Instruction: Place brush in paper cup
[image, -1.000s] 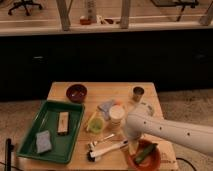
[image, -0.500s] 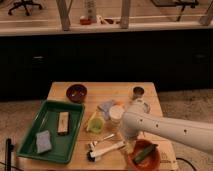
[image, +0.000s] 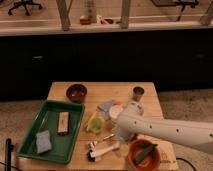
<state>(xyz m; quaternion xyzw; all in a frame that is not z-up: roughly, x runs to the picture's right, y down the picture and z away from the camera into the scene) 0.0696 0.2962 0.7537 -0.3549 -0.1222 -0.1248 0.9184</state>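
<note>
Hovering my jaws over surface (image: 107, 92); whether apart or together, cannot tell. Brush (image: 105, 149) lying just left of jaws, paper cup (image: 115, 112) sitting just beyond.

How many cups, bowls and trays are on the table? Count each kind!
Cups: 3 (paper cup, lime-green cup, dark metal cup)
Bowls: 2 (dark red bowl, orange bowl)
Trays: 1 (green tray)
Total: 6
The gripper sits above the table, just right of the brush.
</note>
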